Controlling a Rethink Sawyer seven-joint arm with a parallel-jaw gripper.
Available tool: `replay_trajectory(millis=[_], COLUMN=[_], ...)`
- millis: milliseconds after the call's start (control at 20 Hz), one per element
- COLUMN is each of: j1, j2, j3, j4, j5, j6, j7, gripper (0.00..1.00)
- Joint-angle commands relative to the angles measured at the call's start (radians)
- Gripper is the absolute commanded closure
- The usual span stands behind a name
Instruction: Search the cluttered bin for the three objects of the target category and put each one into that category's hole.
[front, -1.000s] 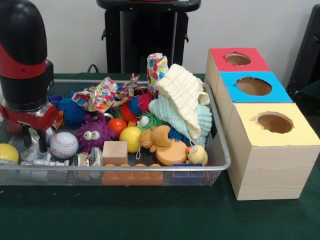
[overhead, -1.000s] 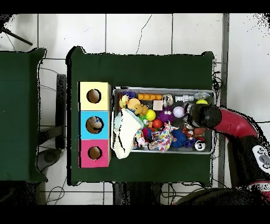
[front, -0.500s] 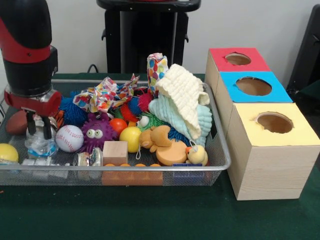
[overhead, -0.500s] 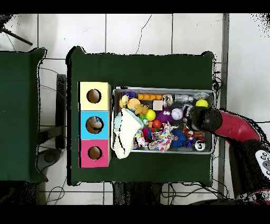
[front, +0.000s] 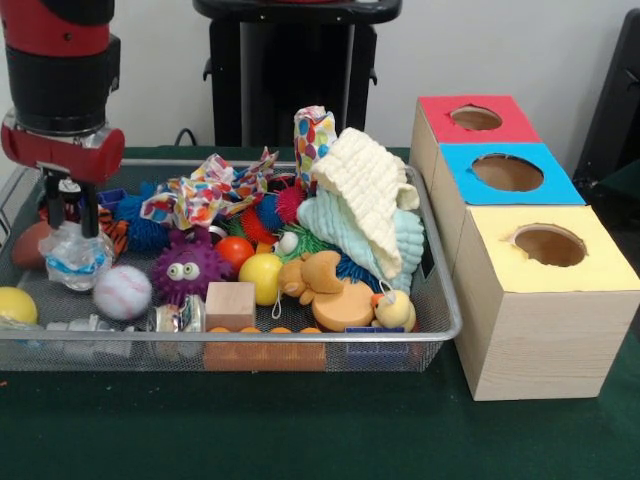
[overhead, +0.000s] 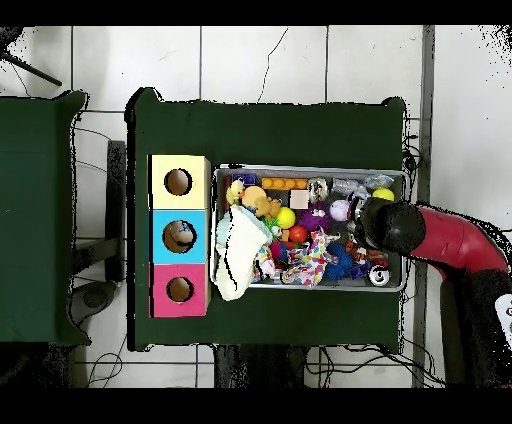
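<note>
At nine o'clock in the mesh bin (front: 440, 300), the gripper (front: 72, 212) pinches a crumpled clear plastic bottle (front: 72, 255), lifted just above the baseball (front: 122, 291). Toward three o'clock stand the yellow box (front: 545, 300), blue box (front: 510, 172) and red box (front: 475, 118), well apart from the bottle.

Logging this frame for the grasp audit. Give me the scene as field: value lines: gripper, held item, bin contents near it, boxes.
gripper: gripper at the bin's left end in the front view, shut on crumpled plastic bottle
held item: crumpled plastic bottle, clear with a blue label, hanging under the gripper
bin: wire mesh bin, crowded with toys and cloths
near the gripper: baseball, purple spiky toy, yellow ball
boxes: red box, blue box, yellow box, one hole in each top
blue box hole: overhead view shows something inside; cannot identify
</note>
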Motion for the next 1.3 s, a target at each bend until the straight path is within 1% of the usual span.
replay_trajectory(millis=[50, 300, 800, 1100, 1300], j1=[0.021, 0.040, 0.074, 0.099, 0.114], j2=[-0.069, -0.148, -0.239, -0.255, -0.256], j3=[0.019, -0.005, -0.050, -0.079, -0.090], j4=[0.110, 0.187, 0.383, 0.443, 0.459], j5=[-0.015, 0.000, 0.066, 0.108, 0.137], j6=[0.171, 0.180, 0.098, 0.059, 0.050], j7=[-0.101, -0.047, 0.119, 0.167, 0.178], gripper=[1.00, 1.00, 1.00, 1.00, 1.00])
